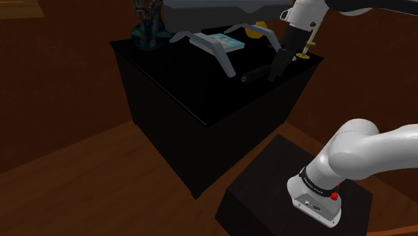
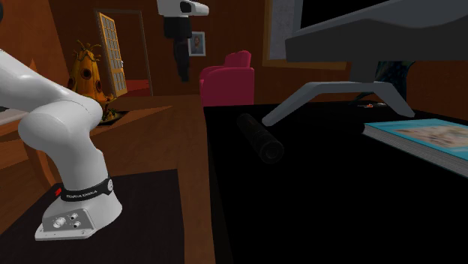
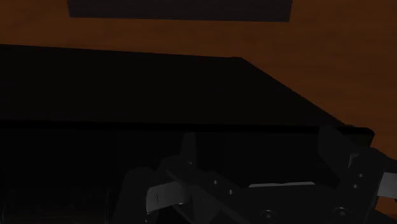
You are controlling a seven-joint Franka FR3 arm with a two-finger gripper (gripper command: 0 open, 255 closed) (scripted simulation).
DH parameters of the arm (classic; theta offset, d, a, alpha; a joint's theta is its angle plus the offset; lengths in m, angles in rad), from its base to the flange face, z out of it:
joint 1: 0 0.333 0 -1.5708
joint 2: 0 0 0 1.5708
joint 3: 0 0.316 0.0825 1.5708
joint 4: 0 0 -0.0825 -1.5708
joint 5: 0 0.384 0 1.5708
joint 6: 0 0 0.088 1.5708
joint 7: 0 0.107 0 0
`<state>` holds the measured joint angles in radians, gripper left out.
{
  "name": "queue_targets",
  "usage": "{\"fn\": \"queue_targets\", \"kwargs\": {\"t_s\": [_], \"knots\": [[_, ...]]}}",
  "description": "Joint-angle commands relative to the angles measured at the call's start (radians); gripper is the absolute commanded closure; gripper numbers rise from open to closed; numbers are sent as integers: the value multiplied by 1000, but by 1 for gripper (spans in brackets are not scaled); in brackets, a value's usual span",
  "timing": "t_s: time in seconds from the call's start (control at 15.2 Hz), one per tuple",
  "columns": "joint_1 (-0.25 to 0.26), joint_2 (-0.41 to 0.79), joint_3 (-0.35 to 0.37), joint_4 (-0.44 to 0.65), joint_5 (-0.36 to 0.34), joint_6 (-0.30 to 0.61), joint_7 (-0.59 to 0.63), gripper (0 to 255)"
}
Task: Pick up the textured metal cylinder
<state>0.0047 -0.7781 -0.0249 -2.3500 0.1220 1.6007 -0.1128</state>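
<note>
Claw (image 1: 274, 72) released and hanging above the black tabletop (image 1: 181, 74), near one dark, near-black cylinder (image 1: 253, 76) without touching it.

In the wrist view the claw's two fingers (image 3: 191, 151) appear to stand apart with nothing between them. The cylinder lies on its side close to the tabletop's edge, just in front of the monitor's grey splayed stand (image 2: 322, 90). It looks rigid and probably fairly heavy for its size, and being round it would likely roll if nudged. The safest hold looks to be across its middle, with the jaws closing squarely on the curved sides. Counted: one cylinder, one claw, one monitor stand and one flat teal-covered book (image 2: 420, 139).
</note>
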Motion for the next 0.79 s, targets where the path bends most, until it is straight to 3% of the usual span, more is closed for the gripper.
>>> {"fn": "queue_targets", "kwargs": {"t_s": [0.0,0.73], "knots": [[0,0,0,0,0,0,0,0],[118,202,-306,79,-256,69,-788,0]]}}
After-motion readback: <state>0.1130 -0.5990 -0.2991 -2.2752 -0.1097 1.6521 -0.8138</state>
